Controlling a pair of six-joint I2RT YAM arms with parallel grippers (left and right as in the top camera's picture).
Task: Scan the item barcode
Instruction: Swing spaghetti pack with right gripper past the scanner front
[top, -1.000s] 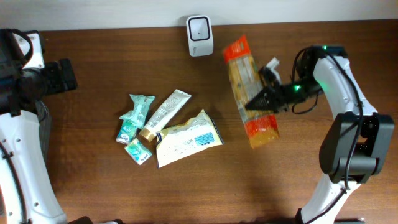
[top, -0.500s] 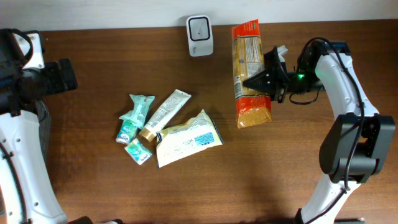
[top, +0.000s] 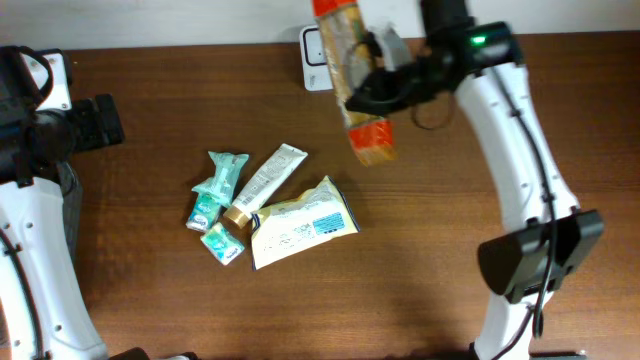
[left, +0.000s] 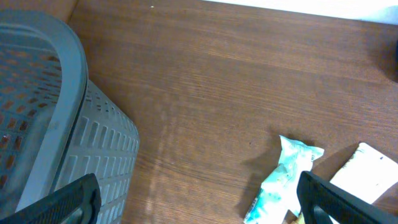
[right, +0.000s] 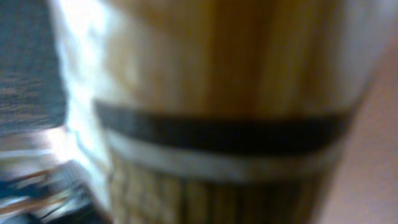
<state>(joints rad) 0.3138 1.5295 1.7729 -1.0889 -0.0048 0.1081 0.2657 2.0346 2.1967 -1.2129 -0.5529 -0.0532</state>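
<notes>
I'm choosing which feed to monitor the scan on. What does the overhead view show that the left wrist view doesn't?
Only overhead: the right gripper holding the pasta packet by the white scanner, and the yellow pouch. Only left wrist: the slotted wall of the grey basket. Both: the teal packet, the white tube and the wooden table.

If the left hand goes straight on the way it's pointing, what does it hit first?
Probably bare table: the left hand's line passes between the basket and the teal packet. Depth is unclear.
</notes>
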